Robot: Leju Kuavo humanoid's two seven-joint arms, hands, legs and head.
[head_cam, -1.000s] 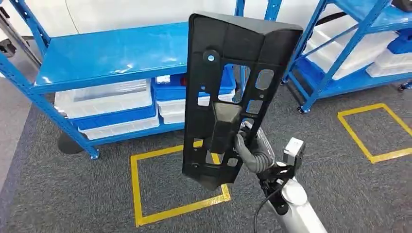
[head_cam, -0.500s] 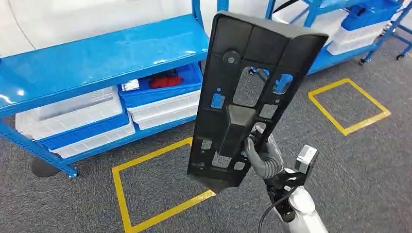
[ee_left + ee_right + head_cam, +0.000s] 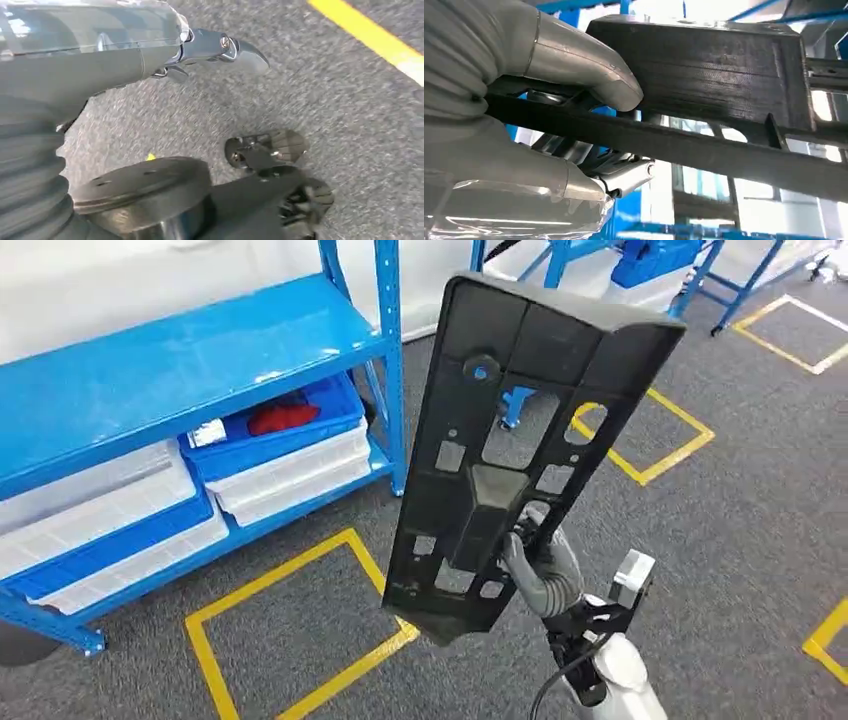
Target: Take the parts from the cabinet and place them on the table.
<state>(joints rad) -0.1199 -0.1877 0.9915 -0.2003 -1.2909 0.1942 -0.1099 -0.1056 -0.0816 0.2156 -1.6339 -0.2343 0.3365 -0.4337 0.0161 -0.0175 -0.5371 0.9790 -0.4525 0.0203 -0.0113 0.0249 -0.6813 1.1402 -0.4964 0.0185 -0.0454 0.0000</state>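
Panel (image 3: pixel 520 440) of black moulded plastic with cut-outs — held upright, right of the blue rack (image 3: pixel 180 370). Right hand (image 3: pixel 535 555) grips its central raised block, thumb (image 3: pixel 589 65) clamped over a rib. Likely stiff, light, top-heavy — low grip could let it swing. Left hand (image 3: pixel 220 47) hangs near the floor; cannot tell its state.

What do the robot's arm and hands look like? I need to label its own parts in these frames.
The right arm is a silver tube with a black cable looping beside it and a small white and grey box at the wrist. The right hand has a grey ribbed cover, a thick pale grey thumb and darker fingers. The left hand shows a grey cover and metal-tipped fingers.
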